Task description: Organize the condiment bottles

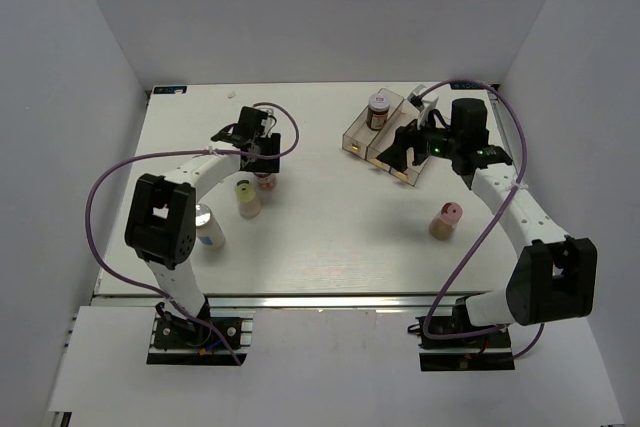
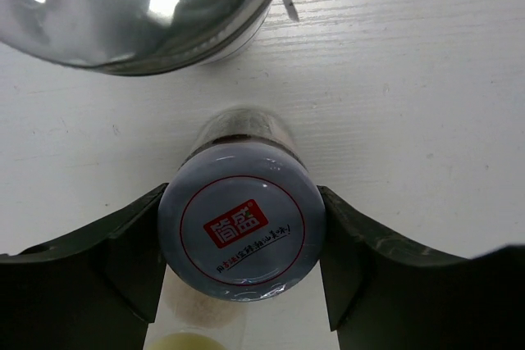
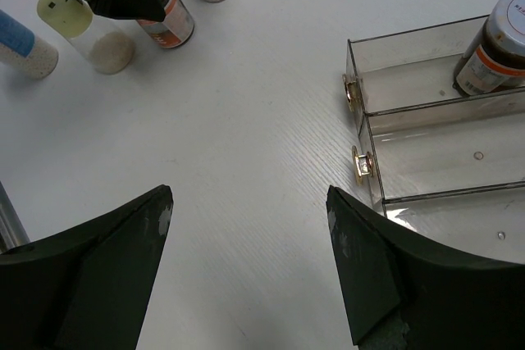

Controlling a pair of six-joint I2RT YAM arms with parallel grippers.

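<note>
Left gripper (image 2: 242,245) clamps dark brown bottle (image 2: 240,223), upright, lid facing up; right gripper (image 3: 248,202) spread wide, empty.

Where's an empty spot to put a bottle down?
Free: the white tabletop between the pale yellow bottle and the tan pink-lidded bottle. Crowded: around the left gripper, shut on a dark brown bottle close to a silver-lidded bottle.

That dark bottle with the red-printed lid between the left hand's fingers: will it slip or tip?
Possibly slippery: the dark bottle is round with a glossy lid, and the left hand touches only two sides. It stands tall and narrow, so a nudge would likely tip it.
</note>
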